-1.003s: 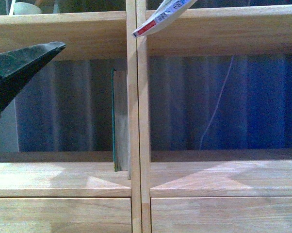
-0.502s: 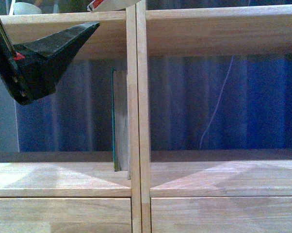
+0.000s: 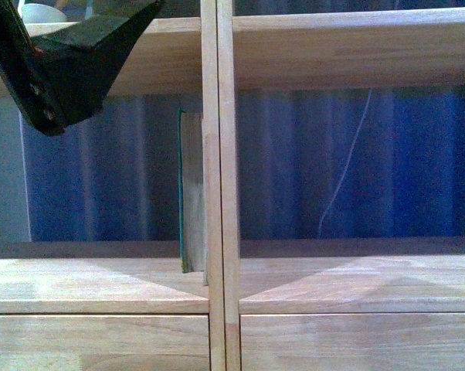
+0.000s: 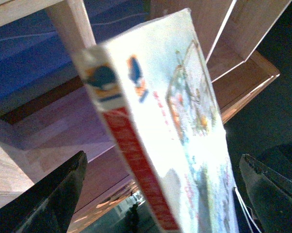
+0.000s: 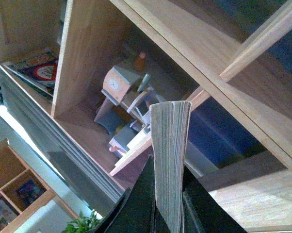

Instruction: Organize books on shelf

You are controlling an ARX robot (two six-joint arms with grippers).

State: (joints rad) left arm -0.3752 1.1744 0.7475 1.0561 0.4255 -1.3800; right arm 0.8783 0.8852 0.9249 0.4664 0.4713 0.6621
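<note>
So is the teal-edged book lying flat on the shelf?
No, in the front view the teal-edged book stands upright in the shelf's left compartment, right against the central divider.

The white paperback [image 4: 160,126] is blurred, its lower end cut off.

It looks like a home room, maybe a child's room or a play corner. The light wooden shelf [image 3: 217,193] has open compartments with a blue curtain [image 3: 418,162] behind it. One compartment holds a small toy clock house [image 5: 118,83] with wooden figures, and picture books [image 5: 37,70] lie flat in another. A green plant [image 5: 80,224] stands near a second small bookcase [image 5: 15,187].
</note>
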